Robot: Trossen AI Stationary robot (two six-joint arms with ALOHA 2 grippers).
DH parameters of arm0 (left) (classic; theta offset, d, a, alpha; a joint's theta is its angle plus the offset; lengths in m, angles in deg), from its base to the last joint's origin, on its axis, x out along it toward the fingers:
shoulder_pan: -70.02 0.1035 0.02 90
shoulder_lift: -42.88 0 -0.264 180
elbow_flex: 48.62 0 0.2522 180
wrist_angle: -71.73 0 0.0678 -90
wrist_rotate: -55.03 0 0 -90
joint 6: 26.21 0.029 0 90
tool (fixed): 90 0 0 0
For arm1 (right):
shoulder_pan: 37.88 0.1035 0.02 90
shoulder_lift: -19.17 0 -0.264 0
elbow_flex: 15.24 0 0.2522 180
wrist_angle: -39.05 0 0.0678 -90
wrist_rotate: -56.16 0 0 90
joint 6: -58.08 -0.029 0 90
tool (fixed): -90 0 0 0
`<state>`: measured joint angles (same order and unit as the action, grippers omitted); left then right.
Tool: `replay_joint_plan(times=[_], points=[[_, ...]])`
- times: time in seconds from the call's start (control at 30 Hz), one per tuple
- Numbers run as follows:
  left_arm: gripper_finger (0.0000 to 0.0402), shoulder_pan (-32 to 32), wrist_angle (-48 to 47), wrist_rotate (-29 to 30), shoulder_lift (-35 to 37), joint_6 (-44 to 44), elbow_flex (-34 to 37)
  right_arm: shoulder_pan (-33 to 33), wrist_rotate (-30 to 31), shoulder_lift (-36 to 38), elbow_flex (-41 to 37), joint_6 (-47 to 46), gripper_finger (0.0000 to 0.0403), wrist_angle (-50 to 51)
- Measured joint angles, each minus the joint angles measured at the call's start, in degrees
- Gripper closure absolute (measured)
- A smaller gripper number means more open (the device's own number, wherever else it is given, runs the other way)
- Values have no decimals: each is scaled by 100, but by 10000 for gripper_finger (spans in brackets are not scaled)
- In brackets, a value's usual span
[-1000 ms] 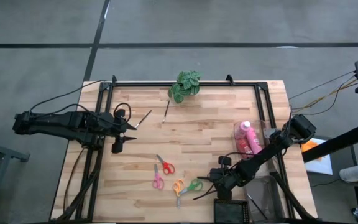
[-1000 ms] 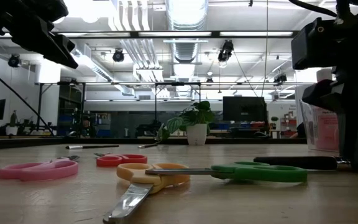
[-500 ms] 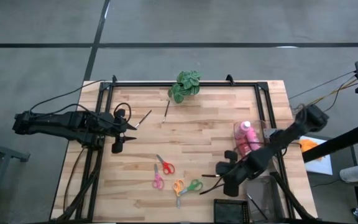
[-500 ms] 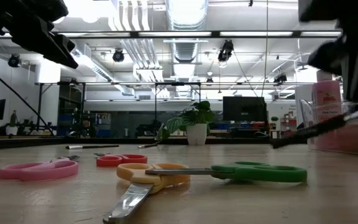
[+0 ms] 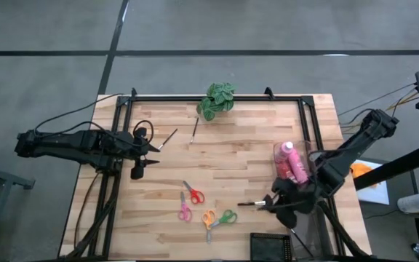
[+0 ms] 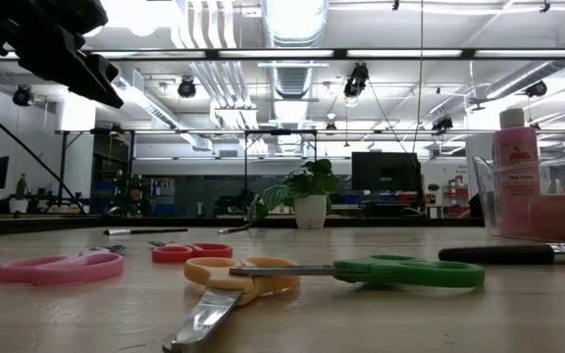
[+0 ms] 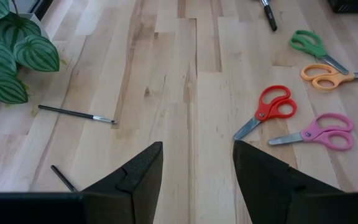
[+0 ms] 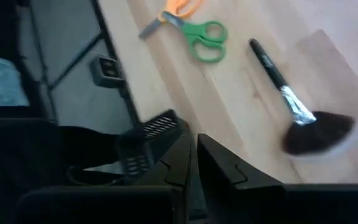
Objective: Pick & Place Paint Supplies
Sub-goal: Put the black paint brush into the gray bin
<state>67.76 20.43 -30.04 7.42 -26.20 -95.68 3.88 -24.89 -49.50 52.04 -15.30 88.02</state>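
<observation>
We see the right gripper [image 5: 276, 205] clenched and empty near the tabletop's right edge, the fan brush [image 8: 298, 117] lying loose just beside it. A careless sweep may knock it away.

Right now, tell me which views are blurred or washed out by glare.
Right wrist view: motion-smeared, the fan brush soft. Low view: ceiling lights blow out overhead; the orange scissors' blade nearest the lens is out of focus. High and left wrist views: evenly lit, sharp.

Lab, exposed ceiling ducts [image 6: 297, 39], monitor [image 6: 385, 171]
</observation>
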Motion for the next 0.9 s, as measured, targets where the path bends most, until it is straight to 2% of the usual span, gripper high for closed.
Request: replay_joint_plan(times=[0.17,0.47,0.6,0.77,0.9], points=[[205,0,0,0,0,0,0,117,460,-193,-4,287,375,488],[205,0,-2,0,0,-2,0,51,1477,-787,-25,2189,368,547],[205,-1,-2,0,0,-4,0,-125,1488,-1155,-31,2376,327,368],[205,-1,-1,0,0,-6,0,-305,1125,-1706,-39,3467,251,-136],[205,0,-2,0,0,-20,0,-487,821,-2137,-42,3615,214,-408]])
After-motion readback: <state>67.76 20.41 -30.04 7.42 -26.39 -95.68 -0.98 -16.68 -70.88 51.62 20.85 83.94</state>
